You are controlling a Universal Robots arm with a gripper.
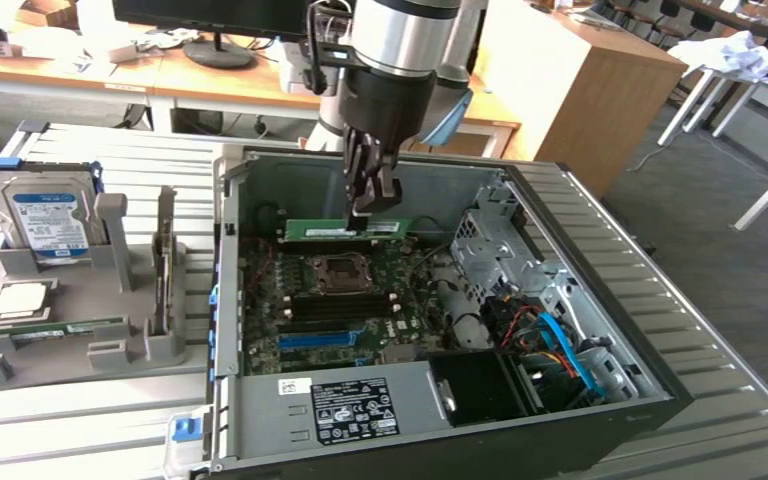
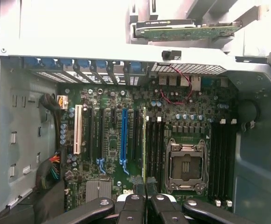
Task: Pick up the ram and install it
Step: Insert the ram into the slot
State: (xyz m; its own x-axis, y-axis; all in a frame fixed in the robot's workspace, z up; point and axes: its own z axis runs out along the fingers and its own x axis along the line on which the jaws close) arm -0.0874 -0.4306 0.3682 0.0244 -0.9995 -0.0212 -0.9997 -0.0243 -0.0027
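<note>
Gripper is down inside the open computer case, fingers clamped on the ram. The ram is held level on its long edge, just over the motherboard, at 12 o'clock of the CPU socket in the exterior view. Wrist view shows it edge-on between the blue slot and the socket. Seating in a slot: cannot tell. Hard drive stands in the grey rack at 9 o'clock, outside the case.

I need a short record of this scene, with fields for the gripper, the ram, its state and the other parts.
gripper: shut on the ram, inside the open computer case
ram: green stick, held over the motherboard, near the CPU socket
seated in slot: cannot tell
hard drive: upright in the grey holder, exterior view's left, outside the case
</note>
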